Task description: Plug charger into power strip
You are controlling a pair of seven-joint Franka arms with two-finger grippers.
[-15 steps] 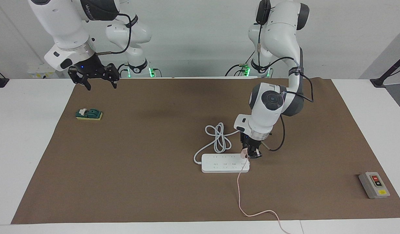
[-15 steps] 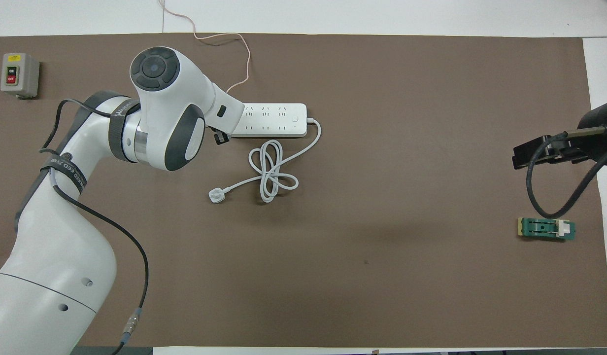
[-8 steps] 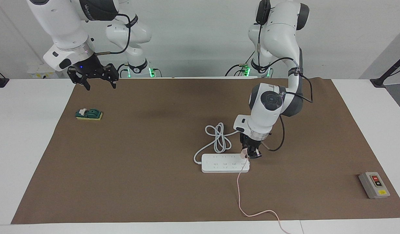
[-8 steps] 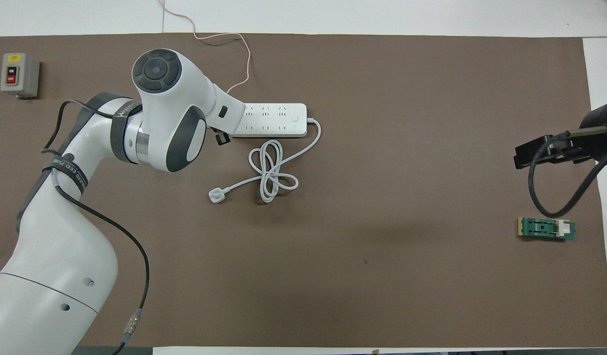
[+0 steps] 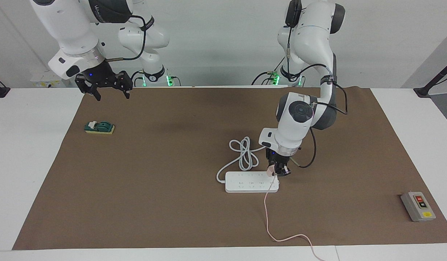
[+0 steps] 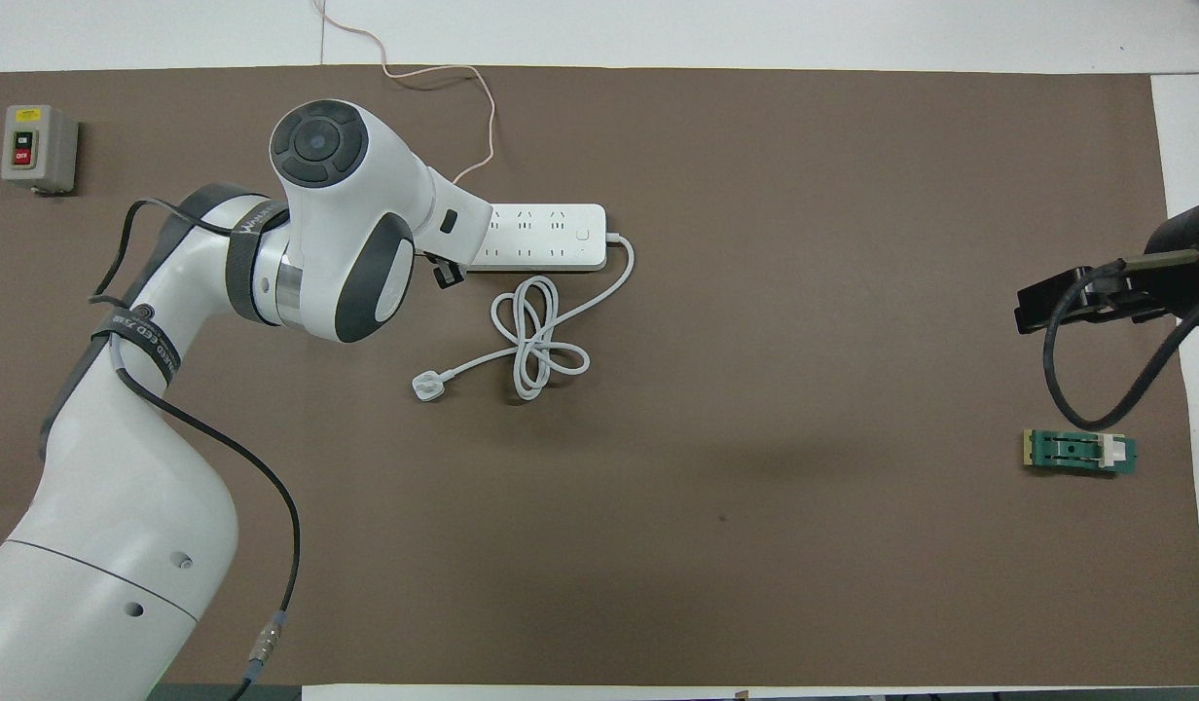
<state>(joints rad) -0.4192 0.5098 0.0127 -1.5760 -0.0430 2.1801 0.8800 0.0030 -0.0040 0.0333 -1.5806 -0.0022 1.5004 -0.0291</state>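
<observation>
On the brown-covered tabletop (image 5: 154,203), the left claw (image 5: 278,173) grips the charger (image 5: 271,171) over the power strip (image 5: 251,182), awaiting a straight downward push, while the released right claw (image 5: 106,90) waits.

Bright, even overhead light; soft faint shadows on the brown mat (image 5: 172,203); sharp focus throughout.
</observation>
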